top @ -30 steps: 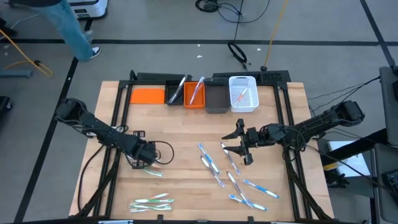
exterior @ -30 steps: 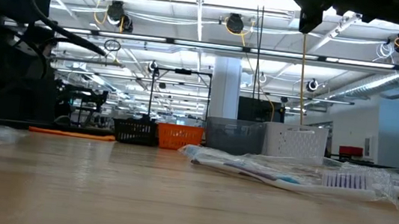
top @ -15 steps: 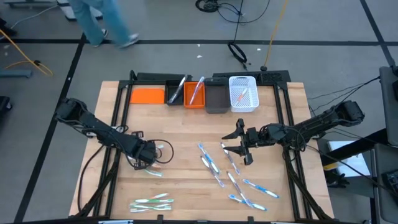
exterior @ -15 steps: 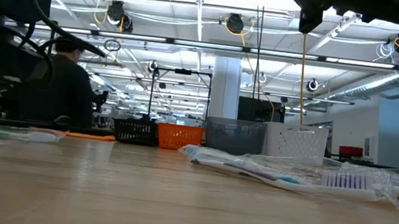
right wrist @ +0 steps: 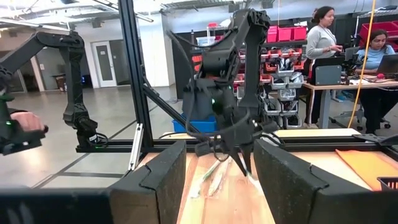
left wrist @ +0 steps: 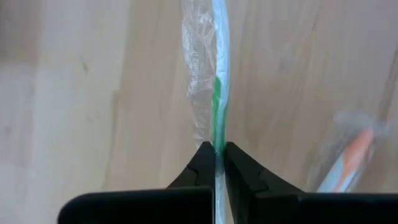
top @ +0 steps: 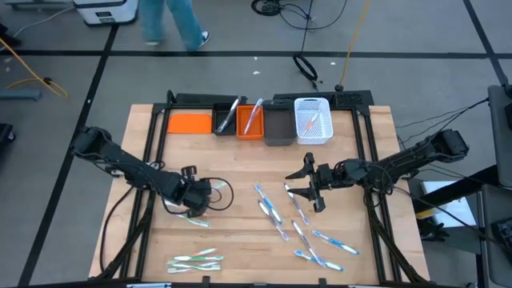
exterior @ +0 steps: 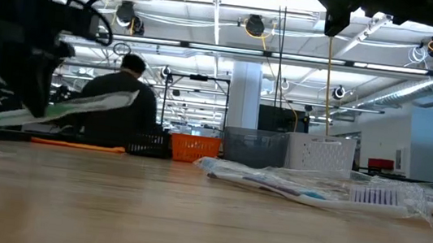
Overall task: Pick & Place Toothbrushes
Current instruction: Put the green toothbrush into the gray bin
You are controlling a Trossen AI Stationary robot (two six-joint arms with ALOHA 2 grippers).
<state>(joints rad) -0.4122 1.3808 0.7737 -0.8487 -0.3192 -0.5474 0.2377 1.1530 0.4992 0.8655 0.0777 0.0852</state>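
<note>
Left gripper (top: 198, 198) positioned over the left half of the surface (top: 232, 240), closed on a green toothbrush (left wrist: 219, 93) in clear wrapping. In the left wrist view, fingers (left wrist: 202, 163) pinched on the green handle. In the low view, the same toothbrush (exterior: 54, 108) carried tilted and clear of the surface. Another wrapped toothbrush (top: 192, 221) lay on the surface just beside that gripper, toward the front edge.

Right gripper (top: 308, 184) held over the right half of the surface, open and empty, above the scattered blue toothbrushes (top: 298, 222). Those lay loose across the centre-right area, from mid-surface toward the front edge. A small group of green toothbrushes (top: 194, 260) lay near the front edge on the left side.

Along the far edge stood a row of bins: orange lid or tray (top: 190, 122), black bin (top: 226, 118) holding a toothbrush, orange bin (top: 250, 120) holding a toothbrush, grey bin (top: 278, 126), and white basket (top: 313, 120) holding reddish toothbrushes.

Person (top: 172, 20) seen on the floor beyond the surface.
</note>
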